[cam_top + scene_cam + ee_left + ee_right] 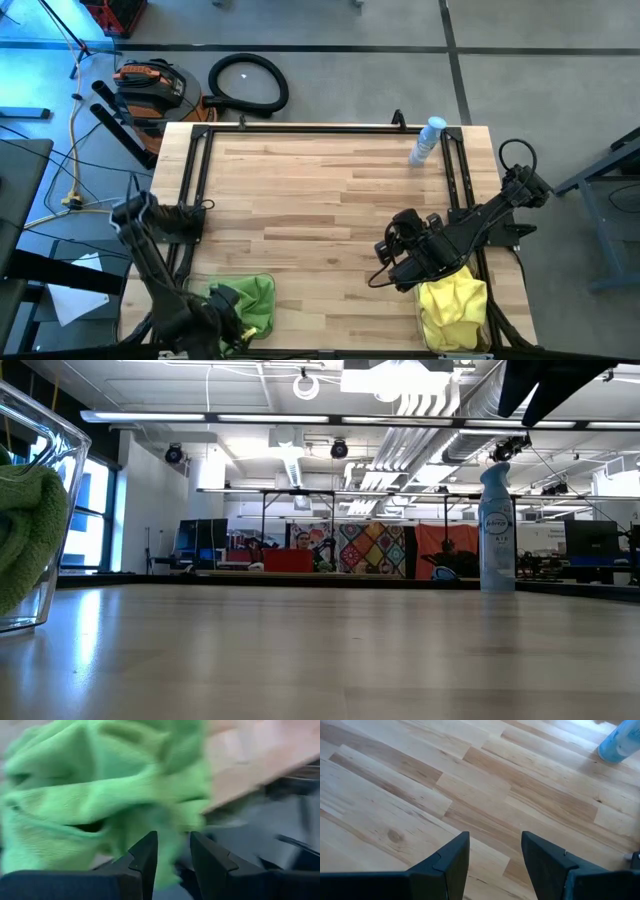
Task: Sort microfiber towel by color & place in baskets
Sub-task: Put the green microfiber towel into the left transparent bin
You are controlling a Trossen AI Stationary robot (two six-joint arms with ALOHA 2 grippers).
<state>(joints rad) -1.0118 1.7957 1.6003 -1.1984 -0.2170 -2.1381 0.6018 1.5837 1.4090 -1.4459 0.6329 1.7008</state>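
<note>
Lime green towels (252, 298) lie heaped at the table's near left, inside a clear basket whose wall (62, 460) shows in the low view with green cloth (20, 530) behind it. My left gripper (228, 314) is at the heap's left side. In its wrist view it (173, 852) is open with a narrow gap, and the green towels (100, 795) show blurred just ahead. Yellow towels (455, 308) are piled at the near right. My right gripper (392, 262) hovers left of them, and it (495, 851) is open over bare wood.
A clear spray bottle with a blue cap (428, 140) stands near the table's far right corner, also seen as the bottle (497, 530) in the low view. Black frame rails (455, 180) run along the table's left and right sides. Bare wood (320, 210) spans the middle.
</note>
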